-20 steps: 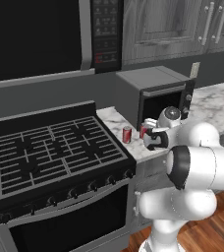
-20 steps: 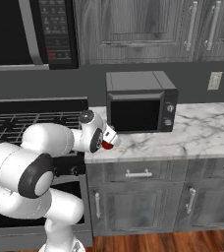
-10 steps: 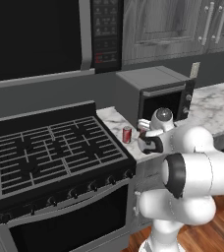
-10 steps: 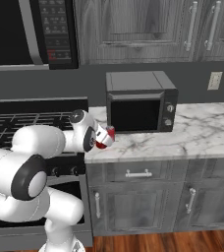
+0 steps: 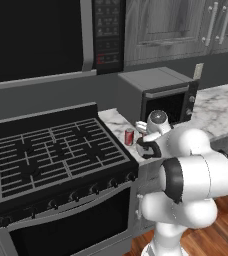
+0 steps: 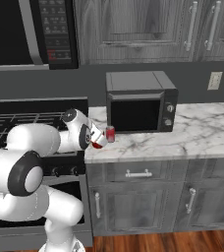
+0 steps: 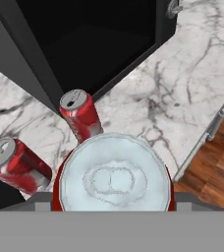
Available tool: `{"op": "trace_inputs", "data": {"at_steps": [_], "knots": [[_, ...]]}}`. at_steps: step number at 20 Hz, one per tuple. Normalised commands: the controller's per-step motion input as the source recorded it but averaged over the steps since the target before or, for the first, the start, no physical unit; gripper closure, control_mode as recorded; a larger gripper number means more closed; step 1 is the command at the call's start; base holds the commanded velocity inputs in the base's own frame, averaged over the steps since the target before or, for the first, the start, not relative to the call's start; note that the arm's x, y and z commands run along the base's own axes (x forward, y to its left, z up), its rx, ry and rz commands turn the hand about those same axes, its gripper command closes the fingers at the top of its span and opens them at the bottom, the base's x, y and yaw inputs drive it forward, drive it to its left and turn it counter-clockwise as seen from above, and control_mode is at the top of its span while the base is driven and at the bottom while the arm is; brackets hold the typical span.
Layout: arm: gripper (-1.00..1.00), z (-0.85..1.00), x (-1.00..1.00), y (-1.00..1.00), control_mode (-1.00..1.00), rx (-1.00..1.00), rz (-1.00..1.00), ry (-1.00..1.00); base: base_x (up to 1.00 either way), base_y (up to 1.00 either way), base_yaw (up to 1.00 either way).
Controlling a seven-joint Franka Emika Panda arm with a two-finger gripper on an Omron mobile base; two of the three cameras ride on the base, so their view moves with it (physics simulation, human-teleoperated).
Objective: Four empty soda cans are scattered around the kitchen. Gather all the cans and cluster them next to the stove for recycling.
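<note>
In the hand view, the nearest soda can (image 7: 115, 174) is cut off at the bottom, so its red body is almost all hidden below its silver top, and the fingertips cannot be made out. The countertop oven (image 7: 84, 44) is cut by the top edge. In the left base view, the gripper is in sight at the counter edge.

(no legible text or labels anywhere)

kitchen: stove (image 5: 56, 155), cabinets (image 6: 148, 29)
</note>
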Motion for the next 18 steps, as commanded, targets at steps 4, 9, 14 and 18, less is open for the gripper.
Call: {"op": "trace_inputs", "data": {"at_steps": [4,9,14,18], "knots": [[1.00,-0.13,0.09,0.14,-1.00,0.00,-0.03,0.03,0.00,0.00,0.00],[1.00,-0.08,0.02,0.09,-1.00,0.00,-0.01,0.05,0.00,0.00,0.00],[1.00,-0.09,0.00,0.14,-1.00,0.00,-0.01,0.07,0.00,0.00,0.00],[1.00,-0.06,0.00,0.10,-1.00,0.00,0.00,0.02,0.00,0.00,0.00]]}}
